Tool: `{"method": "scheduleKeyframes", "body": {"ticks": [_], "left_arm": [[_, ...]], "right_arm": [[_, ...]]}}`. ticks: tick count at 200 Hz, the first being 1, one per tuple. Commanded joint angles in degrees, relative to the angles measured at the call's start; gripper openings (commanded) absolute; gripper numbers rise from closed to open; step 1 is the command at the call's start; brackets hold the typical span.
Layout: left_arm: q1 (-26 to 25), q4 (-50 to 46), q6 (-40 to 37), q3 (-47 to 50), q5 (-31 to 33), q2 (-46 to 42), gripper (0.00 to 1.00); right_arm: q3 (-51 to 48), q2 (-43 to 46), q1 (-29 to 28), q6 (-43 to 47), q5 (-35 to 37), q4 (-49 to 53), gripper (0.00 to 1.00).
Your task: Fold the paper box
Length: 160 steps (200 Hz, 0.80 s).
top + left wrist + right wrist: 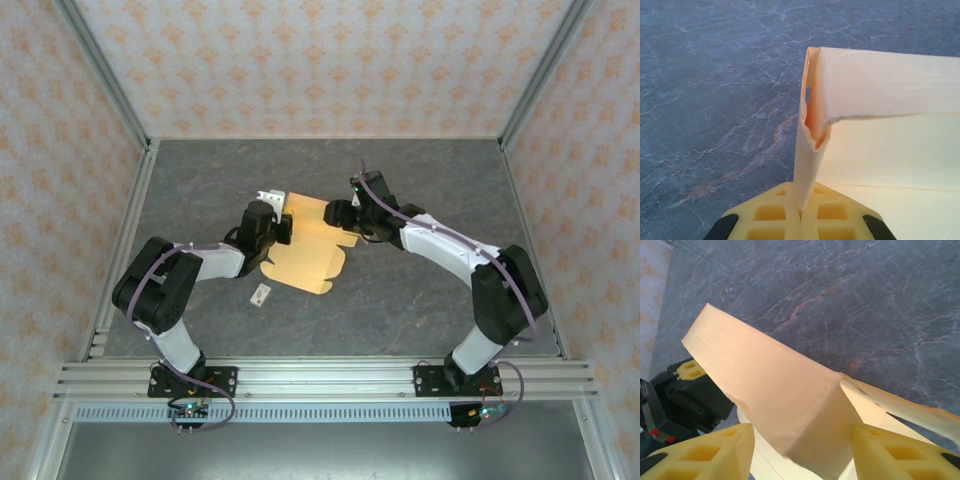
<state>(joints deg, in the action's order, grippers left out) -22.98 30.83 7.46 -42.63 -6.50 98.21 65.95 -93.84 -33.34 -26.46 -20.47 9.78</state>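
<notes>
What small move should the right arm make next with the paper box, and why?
Probably close the right gripper on the raised panel of the paper box. That panel stands between its open fingers, with a gap at one side, while the left gripper pinches a folded edge and steadies the sheet.

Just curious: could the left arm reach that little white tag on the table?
Probably yes: the tag lies bare beside that arm, but its claw is busy pinching the box.
</notes>
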Motion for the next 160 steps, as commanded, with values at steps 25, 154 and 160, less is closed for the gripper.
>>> {"method": "scheduleKeyframes", "body": {"ticks": [25, 154, 160], "left_arm": [[-2.2, -2.3, 1.8, -0.3, 7.8, -2.4, 0.00], [-2.1, -10.3, 7.4, -3.3, 10.9, -4.3, 0.00], [-2.2, -10.2, 7.5, -3.4, 10.7, -4.2, 0.00]], "right_arm": [[3.3, -4.2, 0.7, -2.2, -4.2, -6.0, 0.50], [-22.8, 9.5, -1.0, -6.7, 7.7, -23.0, 0.69], [-22.7, 7.9, -1.4, -7.5, 8.2, -24.6, 0.68]]}}
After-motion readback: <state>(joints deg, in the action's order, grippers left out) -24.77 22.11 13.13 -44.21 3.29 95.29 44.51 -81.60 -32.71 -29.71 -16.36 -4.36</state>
